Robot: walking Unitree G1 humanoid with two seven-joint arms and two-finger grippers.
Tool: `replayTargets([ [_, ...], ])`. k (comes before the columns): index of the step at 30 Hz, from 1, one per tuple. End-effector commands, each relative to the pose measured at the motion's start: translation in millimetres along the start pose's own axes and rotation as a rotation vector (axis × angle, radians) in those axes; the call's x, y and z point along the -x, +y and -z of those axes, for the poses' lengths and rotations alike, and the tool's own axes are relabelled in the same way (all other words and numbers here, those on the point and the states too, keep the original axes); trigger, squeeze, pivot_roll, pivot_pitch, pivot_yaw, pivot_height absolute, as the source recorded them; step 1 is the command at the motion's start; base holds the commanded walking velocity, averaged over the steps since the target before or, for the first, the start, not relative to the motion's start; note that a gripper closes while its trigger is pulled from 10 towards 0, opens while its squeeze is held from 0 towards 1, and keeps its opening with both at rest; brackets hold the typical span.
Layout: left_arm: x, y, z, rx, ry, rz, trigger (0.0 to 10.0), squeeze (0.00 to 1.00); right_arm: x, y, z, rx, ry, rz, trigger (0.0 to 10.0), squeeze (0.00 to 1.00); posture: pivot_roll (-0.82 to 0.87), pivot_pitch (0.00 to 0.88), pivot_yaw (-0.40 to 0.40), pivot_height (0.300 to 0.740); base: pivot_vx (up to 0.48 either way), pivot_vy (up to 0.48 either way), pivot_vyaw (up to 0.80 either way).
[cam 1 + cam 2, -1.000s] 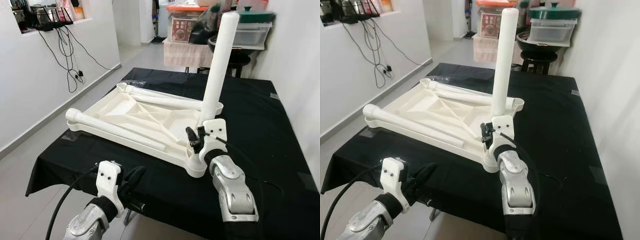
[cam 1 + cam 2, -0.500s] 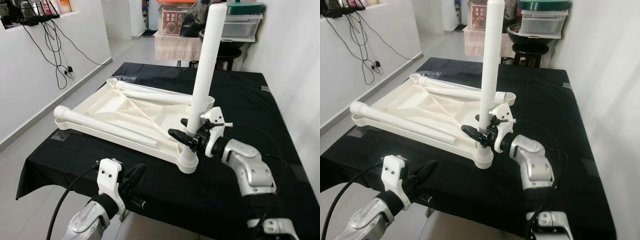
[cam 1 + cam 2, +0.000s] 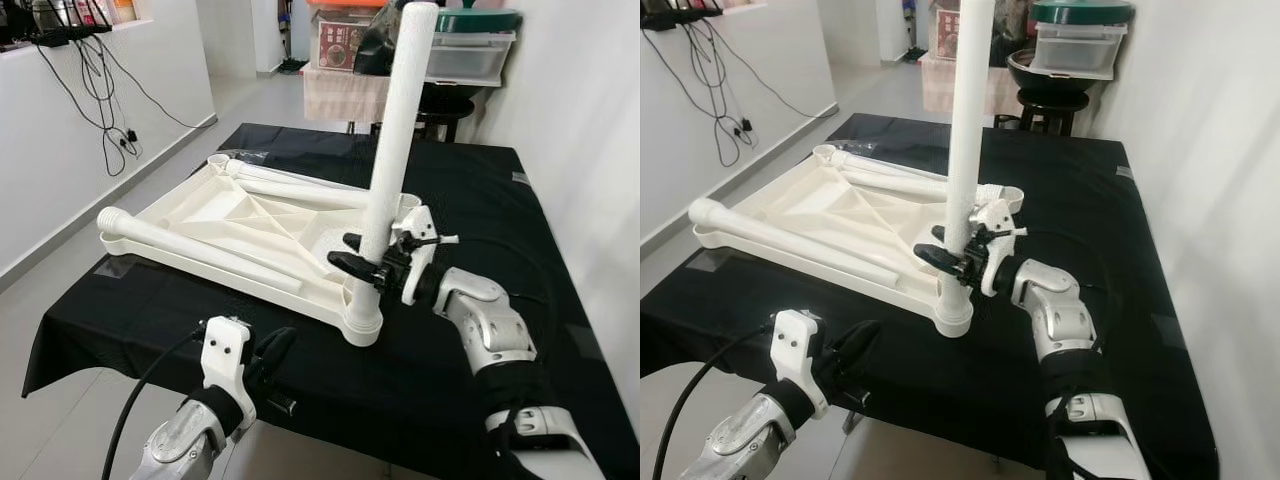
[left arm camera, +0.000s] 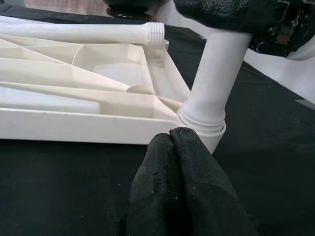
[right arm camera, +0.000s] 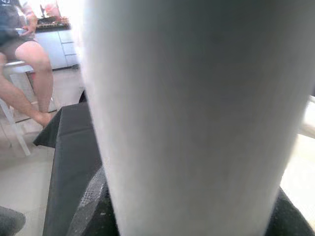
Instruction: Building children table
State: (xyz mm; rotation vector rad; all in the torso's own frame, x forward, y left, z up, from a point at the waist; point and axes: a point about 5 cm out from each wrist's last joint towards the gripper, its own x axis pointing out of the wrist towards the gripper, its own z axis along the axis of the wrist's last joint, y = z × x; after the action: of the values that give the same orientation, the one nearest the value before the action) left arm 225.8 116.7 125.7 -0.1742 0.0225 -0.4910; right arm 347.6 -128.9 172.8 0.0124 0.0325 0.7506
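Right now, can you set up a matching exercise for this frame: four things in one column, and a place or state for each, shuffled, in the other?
Things:
1. upright leg
2. right gripper
3. left gripper
4. loose leg

Places or states:
A. lying flat on the upturned tabletop
B. shut, at the near table edge, holding nothing
C. standing in the near corner socket
D. clamped around a leg low down

Pairs: 1-C, 2-D, 3-B, 4-A
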Motion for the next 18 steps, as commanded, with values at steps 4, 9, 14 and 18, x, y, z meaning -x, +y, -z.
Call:
replayTargets([
  [4, 0.0, 0.6, 0.0, -0.002, 0.002, -0.001, 10.0, 0.00, 30.0, 18.9, 55.6, -0.085, 0.191, 0.684, 0.0, 0.00, -0.01, 0.000, -0.033, 0.740, 0.000, 0.000, 0.00],
  [9, -3.3, 0.5, 1.1, -0.005, 0.006, 0.002, 10.0, 0.00, 20.4, 8.5, 44.8, 0.055, 0.169, 0.593, 0.0, 0.00, 0.00, 0.000, -0.033, 0.740, 0.000, 0.000, 0.00],
  [14, -3.7, 0.6, 1.5, -0.008, 0.003, -0.004, 10.0, 0.00, 16.2, 4.6, 48.2, 0.038, 0.193, 0.569, 10.0, 0.00, 0.00, 0.000, -0.027, 0.740, 0.000, 0.000, 0.00],
  [18, -4.1, 0.8, 2.0, -0.010, 0.004, -0.003, 10.0, 0.00, 8.2, 4.8, 37.9, 0.047, 0.153, 0.450, 10.0, 1.00, 0.00, 0.000, -0.021, 0.740, 0.000, 0.000, 0.00],
])
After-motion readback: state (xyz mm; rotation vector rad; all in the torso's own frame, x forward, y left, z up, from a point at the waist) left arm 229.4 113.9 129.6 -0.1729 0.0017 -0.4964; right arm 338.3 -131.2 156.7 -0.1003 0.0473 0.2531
